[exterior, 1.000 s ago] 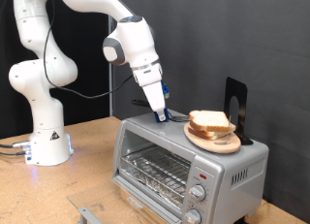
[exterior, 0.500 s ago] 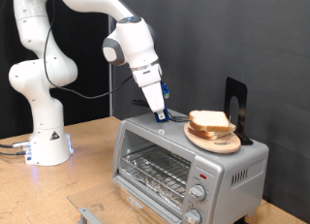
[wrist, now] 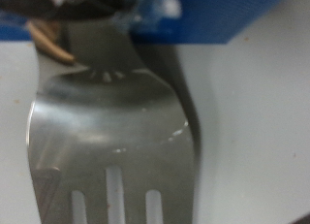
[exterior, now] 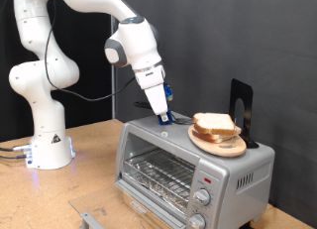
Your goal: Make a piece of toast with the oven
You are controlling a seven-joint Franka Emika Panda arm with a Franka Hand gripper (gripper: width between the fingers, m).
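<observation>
The silver oven [exterior: 188, 170] stands at the exterior view's lower right, its wire rack showing through the open front. My gripper [exterior: 163, 117] is down on the oven's top, near its back left corner, just left of a round wooden plate [exterior: 233, 148] stacked with bread slices [exterior: 215, 125]. The wrist view is filled by a slotted metal spatula blade [wrist: 107, 117] lying on a pale surface, very close below the hand, with a blue part [wrist: 208, 18] above it. No single slice of toast shows apart from the stack.
A black upright stand [exterior: 241, 105] is on the oven's top behind the plate. Round knobs [exterior: 202, 197] run down the oven's right front. The arm's white base [exterior: 48, 148] stands on the wooden table at the left. A grey metal piece [exterior: 89, 218] lies at the bottom edge.
</observation>
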